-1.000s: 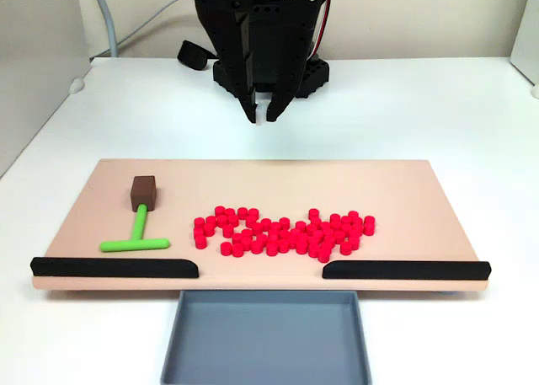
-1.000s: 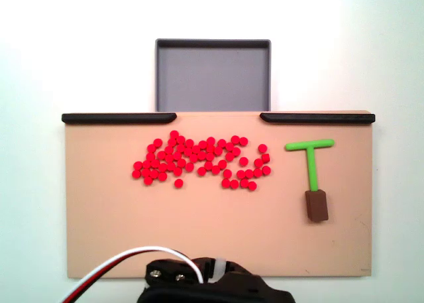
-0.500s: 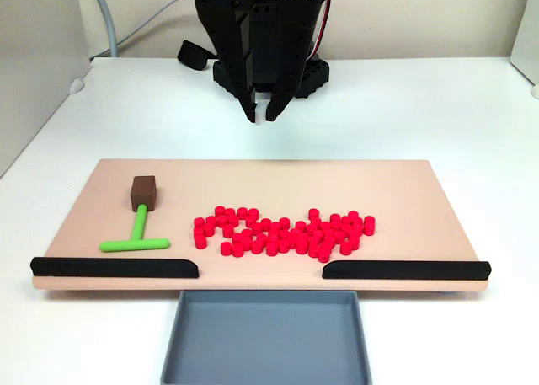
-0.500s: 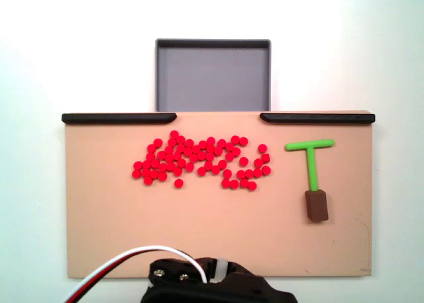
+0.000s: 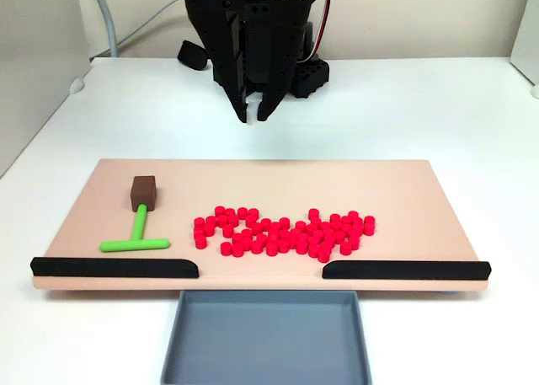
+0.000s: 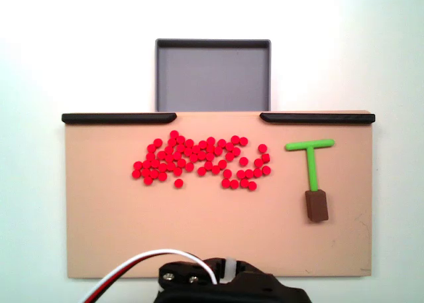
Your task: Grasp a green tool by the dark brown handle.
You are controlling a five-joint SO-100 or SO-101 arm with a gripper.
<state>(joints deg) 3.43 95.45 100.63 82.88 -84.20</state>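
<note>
Jaws (image 5: pixel 253 115) now slightly leftward; grey tray (image 5: pixel 265 361) empty.

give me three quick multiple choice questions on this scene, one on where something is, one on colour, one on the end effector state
1. In the front fixed view, the green tool lies where from the red cylinders?
A left
B right
C on top
2. The tray by the board's edge is
A yellow
B grey
C red
3. The end effector is
A gripping the dark brown handle
B pressing the cylinders
C raised behind the board, holding nothing

Key: 1 A, tool is left of them; 2 B, grey rim; 3 C, tips hang apart from everything.
</note>
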